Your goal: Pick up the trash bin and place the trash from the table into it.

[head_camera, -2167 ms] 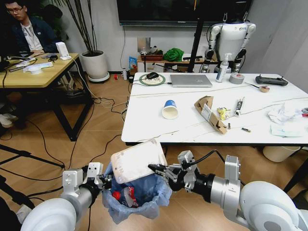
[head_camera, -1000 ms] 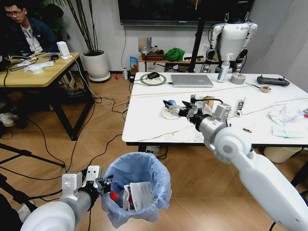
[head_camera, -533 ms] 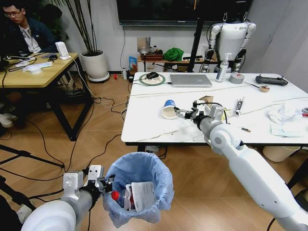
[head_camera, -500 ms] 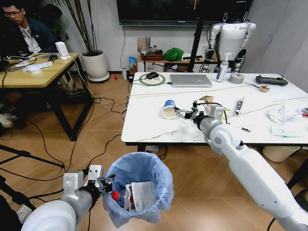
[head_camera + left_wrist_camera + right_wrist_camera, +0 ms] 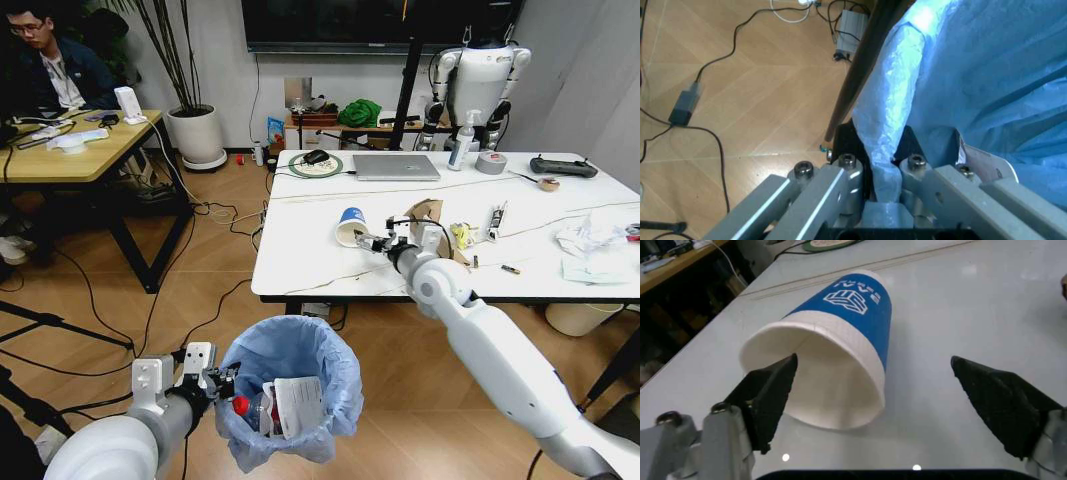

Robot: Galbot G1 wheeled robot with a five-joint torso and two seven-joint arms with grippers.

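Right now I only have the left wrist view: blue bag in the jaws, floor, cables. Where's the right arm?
Observer: Stretched out over the table; the right gripper is at the mouth of the paper cup.
Operator: Cup upright?
Observer: No, it lies on its side. The right wrist view shows the cup with its open end toward the gripper, fingers spread apart, one at the rim, not yet closed.
Operator: Anything in the bin yet?
Observer: Yes. The trash bin, held by the left gripper at its rim, holds a crushed bottle and a white packet.
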